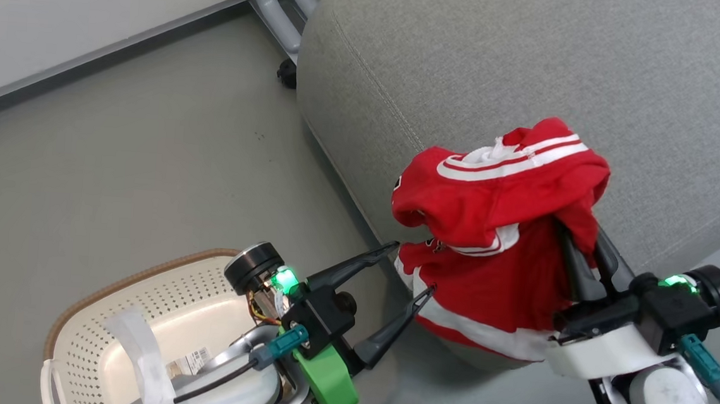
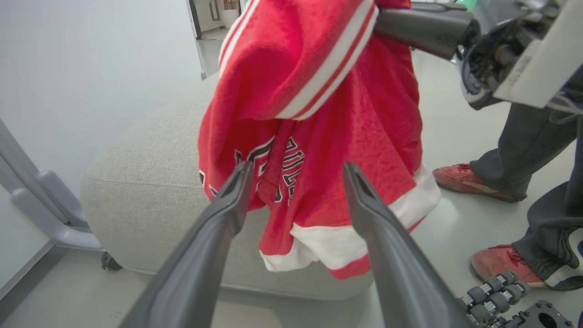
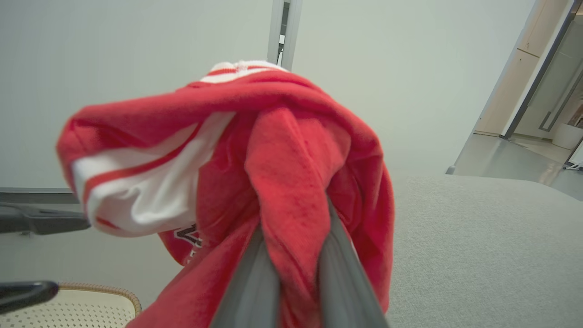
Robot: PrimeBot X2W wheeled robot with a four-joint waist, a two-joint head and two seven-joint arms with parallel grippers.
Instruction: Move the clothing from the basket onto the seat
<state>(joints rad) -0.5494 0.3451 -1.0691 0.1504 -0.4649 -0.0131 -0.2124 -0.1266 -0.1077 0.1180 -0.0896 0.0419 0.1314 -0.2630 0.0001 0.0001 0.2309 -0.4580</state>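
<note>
Clothing (image 1: 490, 236): pinched in right gripper (image 1: 580, 248), held high at edge of seat (image 1: 534, 62) to clear it.
Left gripper (image 1: 411, 269): spread wide, empty, seemingly not touching.

Looks like a bare office or lab test room, not a home. Smooth grey floor (image 1: 148, 149), plain white wall (image 1: 63, 4) with a dark skirting strip (image 1: 91, 61) along its foot. Grey metal frame (image 1: 272, 6) on a black caster (image 1: 287, 73) beside a large grey upholstered seat (image 1: 534, 62). Doorway (image 3: 546, 109) to a further room. Legs (image 2: 528, 146) of a person in red trainers (image 2: 469, 180) standing nearby.
</note>
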